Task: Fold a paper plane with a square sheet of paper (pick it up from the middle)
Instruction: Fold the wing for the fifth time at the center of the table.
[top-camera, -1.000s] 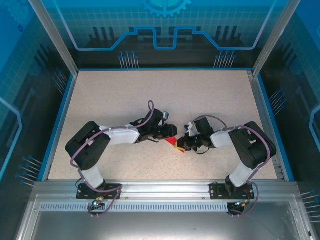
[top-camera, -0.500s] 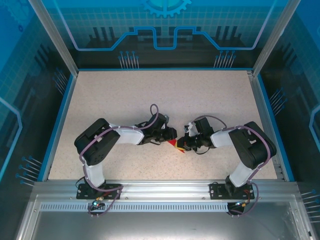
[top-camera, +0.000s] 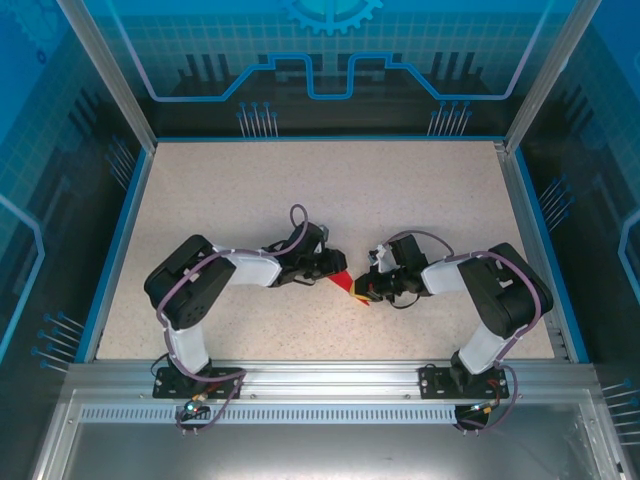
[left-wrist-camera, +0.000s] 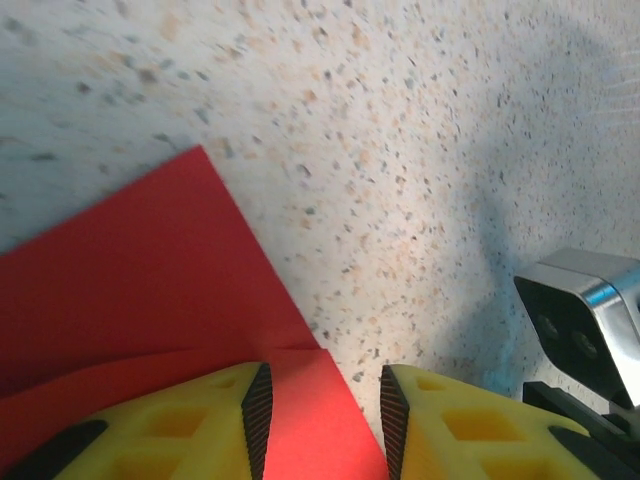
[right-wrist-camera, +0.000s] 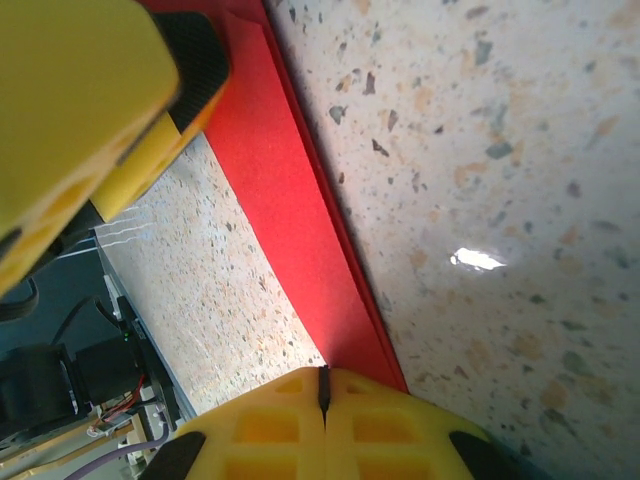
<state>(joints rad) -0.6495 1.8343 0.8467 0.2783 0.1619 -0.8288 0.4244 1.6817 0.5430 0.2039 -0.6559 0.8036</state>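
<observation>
the square sheet of paper (top-camera: 349, 286), bright red and already folded into a smaller pointed shape, lies about mid-worktop, a little toward the near edge, right between the two arms. from above it looks small, and its long axis seems to run from the left arm toward the right arm, tilting slightly nearer on the right. in the right wrist view the paper (right-wrist-camera: 290, 210) is a narrow red strip with a doubled edge running straight into the right fingers (right-wrist-camera: 300, 400). these are closed with no gap and pinch the end of that strip. in the left wrist view the paper (left-wrist-camera: 130, 290) spreads flat to the left, one corner reaching into the gap between the left fingers (left-wrist-camera: 255, 400). these stand partly apart just over that corner and i see them gripping nothing. from above, the left fingers (top-camera: 338, 268) sit at the paper's far-left end and the right fingers (top-camera: 369, 289) at its near-right end, both touching or almost touching it. i judge the right arm is the anchor and the left arm the free one. the next move depends on the paper lying just below the left fingers and to their left. the speckled worktop (top-camera: 300, 190) lies pale all round them.
</observation>
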